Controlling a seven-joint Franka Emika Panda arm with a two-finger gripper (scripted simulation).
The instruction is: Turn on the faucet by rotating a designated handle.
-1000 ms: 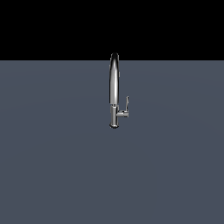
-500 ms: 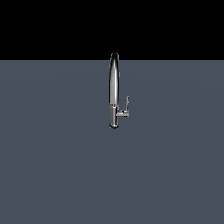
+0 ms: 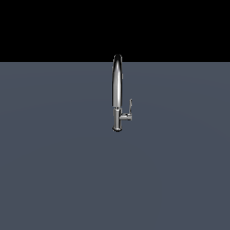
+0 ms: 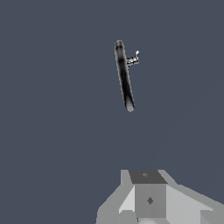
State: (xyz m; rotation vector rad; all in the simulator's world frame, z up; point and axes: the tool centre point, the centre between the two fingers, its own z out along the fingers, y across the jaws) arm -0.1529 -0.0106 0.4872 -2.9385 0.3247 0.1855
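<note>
The faucet (image 3: 117,90) is a slim chrome tap that stands upright on the grey floor, its tall narrow spout arching over the top. Its handle (image 3: 128,112) is a short stub off the base on the exterior view's right, ending in a thin blade that points up. In the wrist view I look down on the faucet (image 4: 124,76) from above, and the handle (image 4: 133,59) pokes out beside it. The gripper (image 4: 148,192) shows only as grey blocks at the picture's edge, well apart from the faucet. Its fingers are not clear. The arm is absent from the exterior view.
A flat dark grey surface (image 3: 54,170) spreads all around the faucet, under a black background.
</note>
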